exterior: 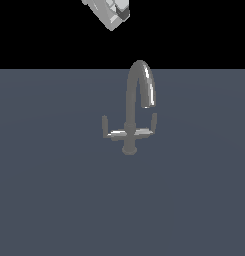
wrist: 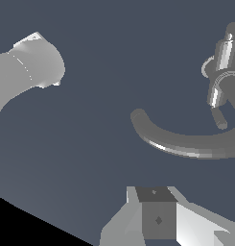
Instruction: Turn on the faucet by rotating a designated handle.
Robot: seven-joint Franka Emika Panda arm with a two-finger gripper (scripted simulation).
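The white robot hand hangs high above the small grey metallic gooseneck faucet; whether its fingers are apart or closed cannot be told.

Both renders are dim and flat, sharp throughout with no blur or edge distortion. Bright streaks of glare run along the small grey metallic gooseneck faucet. The dark blue-grey counter shows no cast shadows.

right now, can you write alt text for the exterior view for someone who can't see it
A small grey faucet with a tall gooseneck spout stands on a flat dark blue-grey surface, two short cross-arm levers branching from its stem. The handles stick out toward the exterior view's left and right, untouched. The gripper hangs well above, partly cut off by the frame.
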